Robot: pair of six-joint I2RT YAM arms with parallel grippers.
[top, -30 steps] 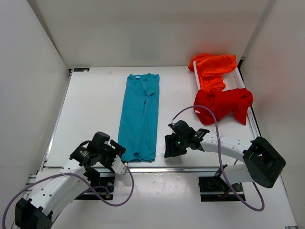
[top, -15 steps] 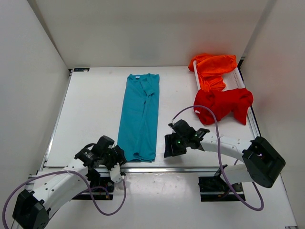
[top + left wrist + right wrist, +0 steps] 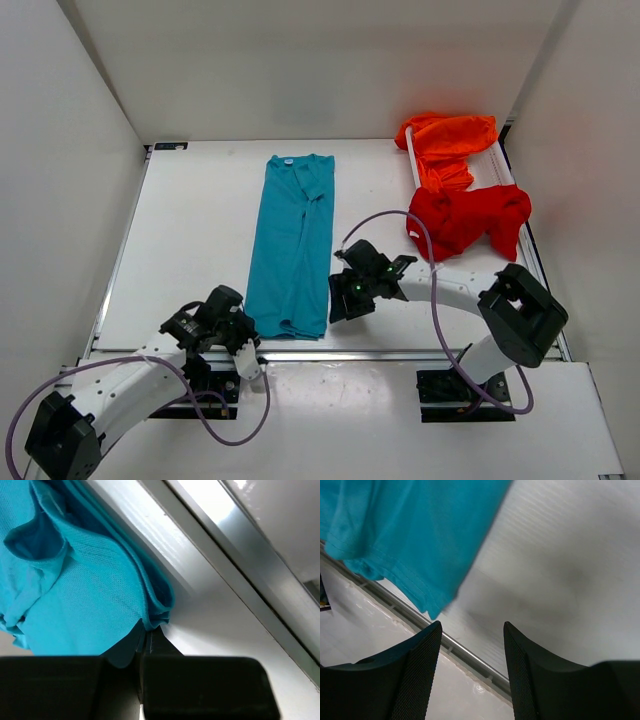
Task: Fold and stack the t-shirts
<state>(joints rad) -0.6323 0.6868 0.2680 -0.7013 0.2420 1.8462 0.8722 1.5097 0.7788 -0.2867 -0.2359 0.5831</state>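
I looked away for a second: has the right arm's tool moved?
Yes. The right tool has shifted left, narrowing the gap to the right edge of the teal-blue t-shirt, which has not moved.

The plain teal-blue cloth t-shirt (image 3: 292, 245), mid-frame from above, shows a fine knit texture and darker blue inside its folds up close. At upper right, a plain orange cloth t-shirt (image 3: 447, 138) sits above a plain red cloth t-shirt (image 3: 470, 218). The flat tabletop (image 3: 190, 230) is white; the thin cables (image 3: 384, 213), purple.
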